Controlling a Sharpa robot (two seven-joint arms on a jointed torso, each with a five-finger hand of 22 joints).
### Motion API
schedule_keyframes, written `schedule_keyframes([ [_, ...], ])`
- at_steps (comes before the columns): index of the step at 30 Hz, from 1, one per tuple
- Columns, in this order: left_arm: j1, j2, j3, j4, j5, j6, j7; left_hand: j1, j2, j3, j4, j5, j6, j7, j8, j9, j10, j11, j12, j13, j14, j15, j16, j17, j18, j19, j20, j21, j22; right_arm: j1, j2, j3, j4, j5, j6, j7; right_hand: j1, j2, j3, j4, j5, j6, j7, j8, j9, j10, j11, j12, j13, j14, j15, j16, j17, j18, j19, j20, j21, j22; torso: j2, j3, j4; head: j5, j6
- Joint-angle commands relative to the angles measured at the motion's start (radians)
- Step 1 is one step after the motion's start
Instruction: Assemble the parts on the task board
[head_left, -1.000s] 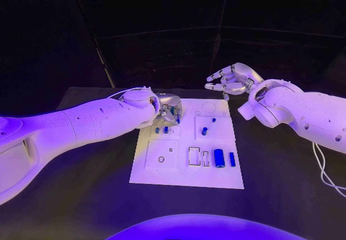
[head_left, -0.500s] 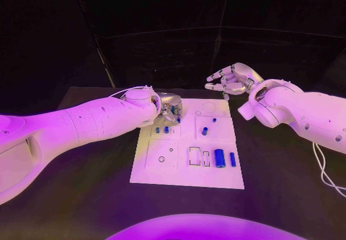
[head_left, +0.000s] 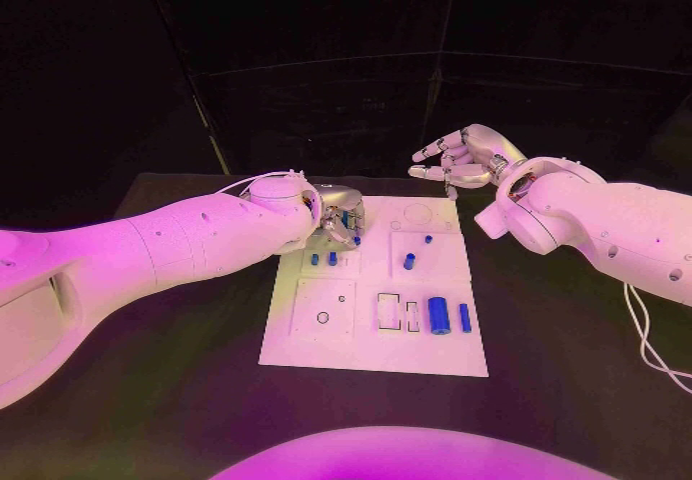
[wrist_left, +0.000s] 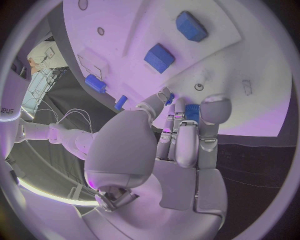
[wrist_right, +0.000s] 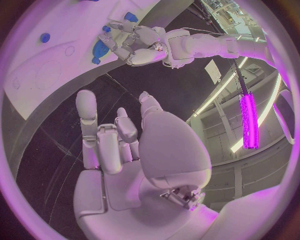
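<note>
In the middle of the frame, task board: the white task board (head_left: 372, 355) lies flat on the black tabletop (head_left: 173, 400).
Parts at the lower right of the board: a fat blue part (head_left: 438, 316) lies beside a thin blue part (head_left: 464, 318), close but not touching.
Parts higher up: one blue part (head_left: 408, 262) lies near the middle of the board, and a tiny blue part (head_left: 427, 239) sits just above it.
Parts by the left hand: two small blue parts (head_left: 322, 259) stand side by side near the board's upper left.
Left hand: the left hand (head_left: 340, 217) is at the upper left corner of the board. In the left wrist view its fingers (wrist_left: 187, 135) are curled close to a small blue piece (wrist_left: 192, 112) at the tips. It is still part open over the white board.
Right hand: the right hand (head_left: 459, 160) is up in the air past the top edge of the board, at the upper right of the frame. Its fingers are spread apart and it holds nothing.
</note>
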Motion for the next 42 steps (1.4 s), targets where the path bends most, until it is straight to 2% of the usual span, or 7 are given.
schedule_keyframes([
  [1, -0.007, 0.001, -0.005, 0.001, -0.011, 0.03, -0.009, -0.003, -0.007, 0.004, 0.0, -0.006, -0.001, 0.0, -0.004, 0.0, -0.008, -0.002, -0.005, -0.009, 0.026, 0.001, -0.001, -0.002, -0.02, 0.002, 0.001, 0.002, 0.002, 0.002, 0.0, 0.001, 0.001, 0.003, 0.002, 0.006, -0.002, 0.009, -0.005, 0.001, 0.004, -0.006, -0.001, 0.004, -0.001, -0.007, 0.0, -0.007, -0.002, 0.045, -0.006, -0.004, 0.001, 0.012, -0.004, -0.001, -0.005, -0.001, 0.0, 0.0, -0.001, -0.002, -0.001],
  [17, -0.01, 0.001, -0.005, 0.003, -0.011, 0.029, -0.003, 0.008, 0.019, 0.031, -0.002, -0.004, 0.075, 0.004, 0.009, 0.008, 0.037, -0.011, -0.006, -0.012, 0.028, -0.005, 0.005, -0.001, -0.021, 0.004, -0.001, 0.013, 0.016, 0.002, 0.0, 0.001, 0.002, 0.003, 0.006, 0.004, 0.0, 0.01, -0.006, 0.002, 0.006, -0.007, 0.0, 0.004, -0.001, -0.005, 0.001, -0.004, 0.003, 0.045, -0.006, -0.004, 0.001, 0.012, -0.004, -0.001, -0.006, -0.002, 0.0, 0.0, -0.0004, -0.007, -0.001],
  [20, -0.01, 0.002, -0.005, 0.003, -0.01, 0.029, 0.004, 0.006, 0.021, 0.036, -0.003, -0.03, 0.084, 0.001, 0.006, 0.007, 0.048, -0.015, -0.01, -0.013, 0.028, -0.008, 0.006, -0.001, -0.022, 0.005, -0.003, 0.021, 0.027, 0.002, 0.0, 0.001, 0.002, 0.003, 0.007, 0.004, 0.0, 0.01, -0.006, 0.002, 0.006, -0.007, 0.0, 0.004, -0.001, -0.005, 0.001, -0.004, 0.003, 0.045, -0.006, -0.004, 0.001, 0.012, -0.004, -0.001, -0.006, -0.002, 0.0, -0.0001, -0.0004, -0.008, -0.002],
  [24, -0.01, 0.002, -0.005, 0.003, 0.001, 0.03, 0.01, 0.007, 0.024, 0.039, -0.004, -0.034, 0.09, -0.003, 0.005, 0.007, 0.055, -0.017, -0.014, -0.013, 0.028, -0.011, 0.006, -0.001, -0.022, 0.005, -0.005, 0.024, 0.031, 0.002, 0.001, 0.001, 0.001, 0.003, 0.009, 0.002, 0.0, 0.01, -0.006, 0.002, 0.006, -0.007, 0.0, 0.004, -0.001, -0.005, 0.001, -0.004, 0.003, 0.045, -0.006, -0.004, 0.001, 0.012, -0.004, -0.001, -0.006, -0.002, 0.0, 0.0002, 0.0001, -0.009, -0.003],
  [42, -0.011, 0.001, -0.005, 0.005, 0.011, 0.04, 0.007, 0.003, 0.009, 0.04, -0.01, -0.034, 0.072, -0.005, -0.021, 0.001, 0.059, -0.018, -0.034, -0.016, 0.027, -0.012, 0.005, -0.007, -0.024, 0.005, -0.008, 0.029, 0.038, 0.002, 0.002, 0.001, 0.0, 0.003, 0.01, 0.002, 0.0, 0.011, -0.006, 0.002, 0.006, -0.007, 0.0, 0.004, -0.001, -0.004, 0.001, -0.003, 0.004, 0.046, -0.006, -0.003, 0.004, 0.012, -0.003, -0.001, -0.005, 0.0, 0.0, -0.0005, 0.0003, -0.011, -0.003],
])
